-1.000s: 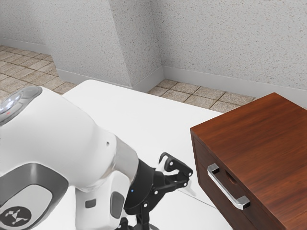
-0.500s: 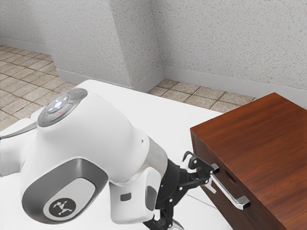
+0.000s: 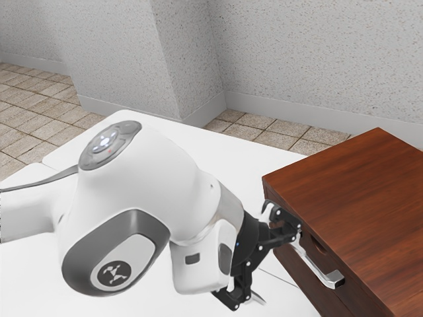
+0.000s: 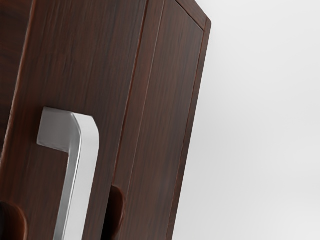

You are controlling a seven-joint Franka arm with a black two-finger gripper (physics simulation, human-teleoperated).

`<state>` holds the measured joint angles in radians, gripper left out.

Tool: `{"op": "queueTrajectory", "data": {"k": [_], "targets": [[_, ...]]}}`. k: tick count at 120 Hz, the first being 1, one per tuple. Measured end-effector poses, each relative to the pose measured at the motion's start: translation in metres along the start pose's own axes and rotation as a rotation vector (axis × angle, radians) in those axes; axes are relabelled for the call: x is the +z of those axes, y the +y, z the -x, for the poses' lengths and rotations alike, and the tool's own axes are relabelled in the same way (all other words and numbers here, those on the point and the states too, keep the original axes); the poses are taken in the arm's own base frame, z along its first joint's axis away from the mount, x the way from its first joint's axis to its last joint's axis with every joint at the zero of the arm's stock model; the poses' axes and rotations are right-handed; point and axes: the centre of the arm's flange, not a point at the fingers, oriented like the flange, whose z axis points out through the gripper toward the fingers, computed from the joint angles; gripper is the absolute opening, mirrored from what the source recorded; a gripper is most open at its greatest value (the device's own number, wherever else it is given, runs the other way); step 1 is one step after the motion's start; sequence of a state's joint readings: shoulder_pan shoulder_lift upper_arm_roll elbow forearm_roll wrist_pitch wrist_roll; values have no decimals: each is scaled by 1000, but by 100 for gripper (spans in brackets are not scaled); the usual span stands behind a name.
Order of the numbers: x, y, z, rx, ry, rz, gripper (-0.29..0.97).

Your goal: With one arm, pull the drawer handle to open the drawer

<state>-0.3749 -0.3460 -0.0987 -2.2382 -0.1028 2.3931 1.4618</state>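
1. Reaching in from the exterior view's left with a white arm (image 3: pixel 152 218), over a white table (image 3: pixel 198 158), toward a dark wooden cabinet (image 3: pixel 357 191) on the exterior view's right.
2. Black gripper (image 3: pixel 283 223) held fairly wide, clamping nothing, with one finger above and one below the upper end of the silver handle (image 3: pixel 322 269). Cannot tell whether either finger touches the metal.
3. Handle fixed on the drawer front (image 4: pixel 85 65), which faces the arm. A long, straight bar bent back to the wood at its end, standing a little off the panel.
4. Long axis of the bar running along the drawer front, down and toward the exterior view's right from the gripper. Most of its length lying beyond the fingers, not between them.
5. Drawer apparently shut, judging by the front lying level with the cabinet's edge in the wrist view.
6. Likely next: straddling the bar across its length, closing on it, then drawing straight back from the cabinet face, toward the exterior view's left.
7. Risk, as a guess: gripping this close to the bar's end may let the fingers slip off its corner.
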Motion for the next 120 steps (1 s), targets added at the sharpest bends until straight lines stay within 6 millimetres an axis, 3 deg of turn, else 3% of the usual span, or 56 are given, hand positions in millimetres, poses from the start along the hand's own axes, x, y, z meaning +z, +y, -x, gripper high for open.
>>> {"op": "queueTrajectory", "data": {"k": [68, 98, 120], "targets": [[26, 6, 9, -10, -8, -8, 70], [21, 1, 11, -13, -6, -44, 68], [34, -2, 18, -26, -9, -43, 68]]}}
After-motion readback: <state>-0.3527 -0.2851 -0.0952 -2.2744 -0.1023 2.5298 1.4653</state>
